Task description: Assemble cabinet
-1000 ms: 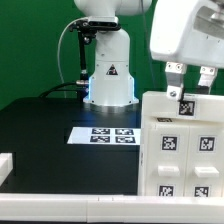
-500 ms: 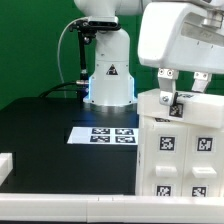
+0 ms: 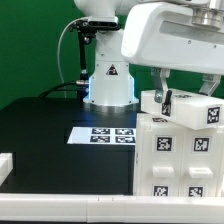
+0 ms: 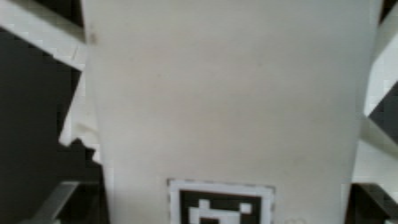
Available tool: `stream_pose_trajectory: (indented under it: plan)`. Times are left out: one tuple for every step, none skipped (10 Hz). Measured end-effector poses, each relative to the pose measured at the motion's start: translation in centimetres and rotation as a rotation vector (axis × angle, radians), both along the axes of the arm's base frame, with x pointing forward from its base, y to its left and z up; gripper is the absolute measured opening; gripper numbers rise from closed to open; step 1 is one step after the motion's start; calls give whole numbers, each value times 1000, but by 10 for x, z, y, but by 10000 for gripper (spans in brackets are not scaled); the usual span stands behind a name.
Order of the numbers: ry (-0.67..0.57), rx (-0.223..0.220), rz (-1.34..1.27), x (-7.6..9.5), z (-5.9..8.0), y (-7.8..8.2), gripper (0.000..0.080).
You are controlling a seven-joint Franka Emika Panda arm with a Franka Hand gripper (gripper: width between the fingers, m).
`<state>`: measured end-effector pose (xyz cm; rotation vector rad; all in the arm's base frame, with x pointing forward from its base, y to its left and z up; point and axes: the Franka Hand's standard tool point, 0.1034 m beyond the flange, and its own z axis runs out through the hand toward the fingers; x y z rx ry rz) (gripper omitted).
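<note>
One white cabinet (image 3: 180, 150) is being gripped at its upper edge by the gripper (image 3: 163, 103), its fingers closed on the panel, tilted, on the black table (image 3: 50, 130) beside the marker board (image 3: 103, 134).

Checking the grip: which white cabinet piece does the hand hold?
The tilted top panel, between the hand's fingers; the cabinet body below stands upright, ungripped.

One cabinet (image 3: 180, 150), one marker board (image 3: 103, 134) (four tags), one white block (image 3: 5, 166).
</note>
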<state>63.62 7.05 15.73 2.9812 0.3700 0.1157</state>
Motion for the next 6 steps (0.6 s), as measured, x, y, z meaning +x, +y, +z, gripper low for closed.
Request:
stream_pose_trajectory:
  plan:
    - [-9,14,-145,-2,-1,0,554]
    - [-15,39,-319,-2,-1,-1,554]
    - [-30,70,-464,0,-1,-1,554]
    - [-40,92,-531,1,0,-1,554]
    - [-69,115,-575,6,2,-3,554]
    - [-74,124,-651,6,1,-2,554]
